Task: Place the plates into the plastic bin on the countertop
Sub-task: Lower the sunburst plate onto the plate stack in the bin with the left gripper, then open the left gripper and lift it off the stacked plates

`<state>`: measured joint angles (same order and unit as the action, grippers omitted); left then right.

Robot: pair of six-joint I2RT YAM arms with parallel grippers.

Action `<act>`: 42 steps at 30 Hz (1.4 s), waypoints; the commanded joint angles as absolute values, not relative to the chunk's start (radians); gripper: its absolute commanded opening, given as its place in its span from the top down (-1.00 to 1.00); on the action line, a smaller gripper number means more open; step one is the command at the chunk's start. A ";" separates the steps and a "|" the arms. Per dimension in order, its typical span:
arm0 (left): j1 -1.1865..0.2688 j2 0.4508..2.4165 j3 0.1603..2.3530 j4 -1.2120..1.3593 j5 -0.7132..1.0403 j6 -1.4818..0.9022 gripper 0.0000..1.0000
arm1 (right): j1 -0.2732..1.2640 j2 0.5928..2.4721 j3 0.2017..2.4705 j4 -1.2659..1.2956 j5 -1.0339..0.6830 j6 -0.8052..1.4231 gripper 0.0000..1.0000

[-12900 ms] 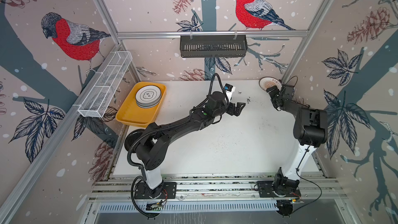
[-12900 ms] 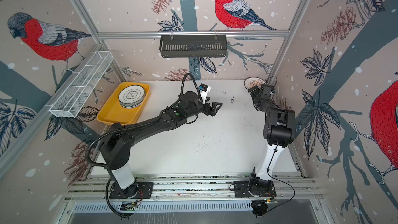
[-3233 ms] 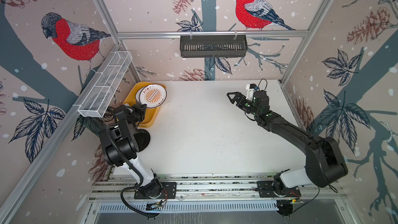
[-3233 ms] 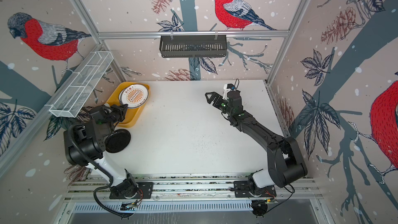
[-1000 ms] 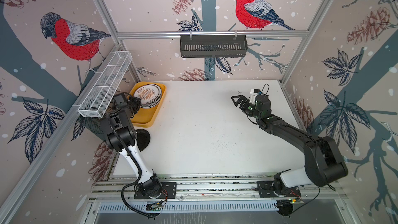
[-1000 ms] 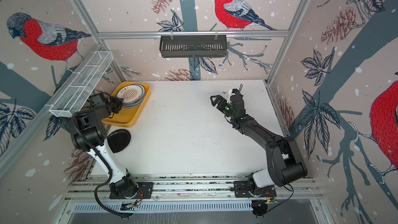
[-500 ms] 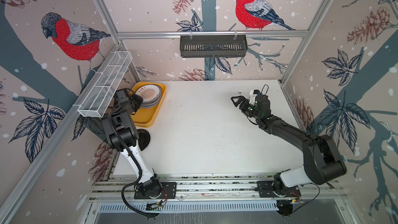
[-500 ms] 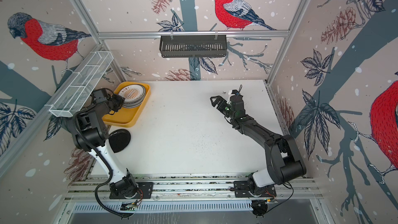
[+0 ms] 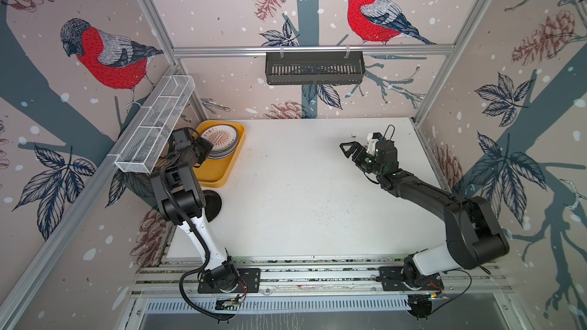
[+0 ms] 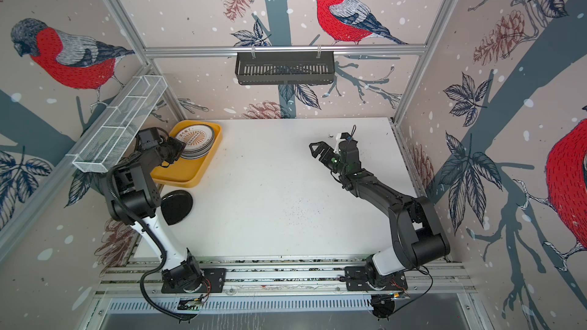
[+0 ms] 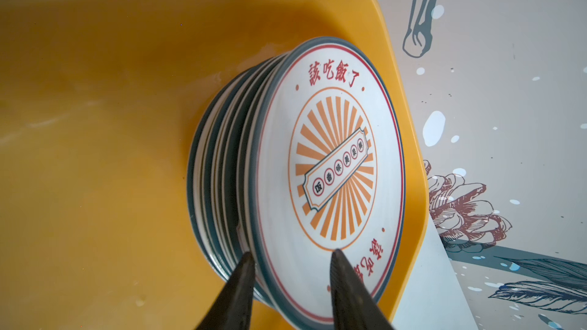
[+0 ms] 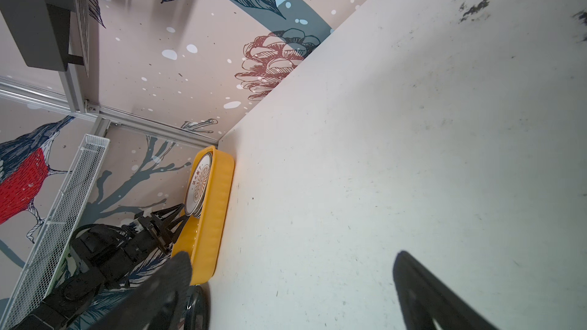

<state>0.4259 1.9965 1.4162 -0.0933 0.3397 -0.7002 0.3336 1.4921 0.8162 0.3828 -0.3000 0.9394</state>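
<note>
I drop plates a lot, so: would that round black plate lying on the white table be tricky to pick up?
Probably. The round black plate lies flat on the white countertop, so its low edge may be hard to get under. It looks glossy, so likely slippery. It seems stiff and could chip if dropped.

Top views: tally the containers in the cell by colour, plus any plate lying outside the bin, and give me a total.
yellow plastic bin: 1
white wire basket: 1
black slotted rack: 1
black plate outside the bin, on the countertop: 1
Total: 4
</note>
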 commanded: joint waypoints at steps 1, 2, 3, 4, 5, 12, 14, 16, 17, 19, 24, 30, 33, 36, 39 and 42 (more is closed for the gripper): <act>0.425 1.987 1.436 -0.111 0.336 -0.673 0.12 | 0.335 1.484 0.816 0.419 -0.310 0.940 -0.99; 0.424 1.987 1.440 -0.118 0.335 -0.668 0.08 | 0.335 1.484 0.815 0.420 -0.310 0.939 -0.99; 0.423 1.987 1.441 -0.123 0.333 -0.666 0.06 | 0.335 1.483 0.813 0.421 -0.310 0.940 -0.99; 0.423 1.985 1.445 -0.126 0.330 -0.663 0.03 | 0.335 1.483 0.812 0.423 -0.310 0.940 -0.99; 0.423 1.985 1.445 -0.129 0.331 -0.661 0.01 | 0.335 1.483 0.811 0.423 -0.310 0.940 -0.99; 0.422 1.966 1.438 -0.134 0.331 -0.651 -0.33 | 0.334 1.478 0.802 0.430 -0.313 0.939 -0.99; 0.423 1.955 1.426 -0.121 0.337 -0.649 -0.43 | 0.333 1.477 0.798 0.431 -0.313 0.939 -0.99; 0.423 1.942 1.411 -0.102 0.344 -0.646 -0.52 | 0.332 1.475 0.795 0.433 -0.313 0.939 -0.99; 0.422 1.934 1.400 -0.089 0.349 -0.645 -0.56 | 0.332 1.474 0.793 0.433 -0.313 0.937 -0.99; 0.423 1.920 1.386 -0.071 0.357 -0.646 -0.64 | 0.331 1.473 0.789 0.434 -0.313 0.939 -0.99; 0.423 1.896 1.353 -0.004 0.420 -0.656 -0.92 | 0.326 1.471 0.784 0.439 -0.314 0.940 -0.99; 0.423 1.858 1.315 0.071 0.468 -0.696 -0.93 | 0.315 1.473 0.784 0.443 -0.328 0.940 -0.99; 0.423 1.835 1.296 0.100 0.499 -0.716 -0.93 | 0.308 1.462 0.778 0.438 -0.328 0.933 -0.99; 0.423 1.795 1.265 0.112 0.501 -0.717 -0.93 | 0.302 1.450 0.775 0.427 -0.327 0.923 -0.99; 0.423 1.735 1.213 0.126 0.502 -0.703 -0.93 | 0.299 1.440 0.770 0.428 -0.326 0.914 -0.99; 0.422 1.674 1.158 0.128 0.514 -0.682 -0.93 | 0.300 1.440 0.771 0.436 -0.330 0.904 -0.99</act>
<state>0.4232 1.7584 1.1748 -0.0727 0.4927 -0.7059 0.2989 1.4467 0.7700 0.4042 -0.3237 0.9340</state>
